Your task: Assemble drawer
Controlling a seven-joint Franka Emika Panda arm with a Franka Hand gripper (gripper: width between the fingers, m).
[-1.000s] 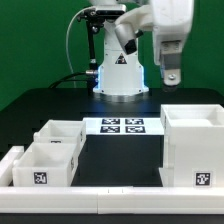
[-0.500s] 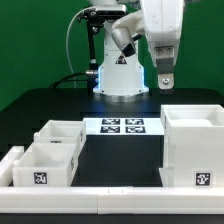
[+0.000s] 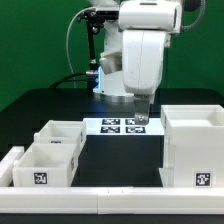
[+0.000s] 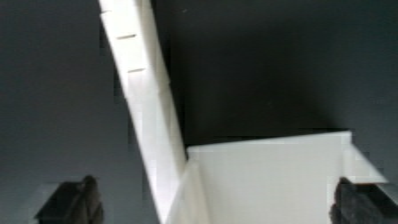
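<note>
Hand (image 3: 140, 117), fingers spread and empty, hovers just beside the drawer housing (image 3: 195, 150), probably lining up a grasp. Open trays (image 3: 45, 160) stand on the bench (image 3: 40, 105), well apart from the housing.

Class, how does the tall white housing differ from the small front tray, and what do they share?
The housing is taller and bulkier than the front tray. The housing stands at the exterior view's right; the front tray at its left, beside a second tray. Both are white with a front tag.
</note>
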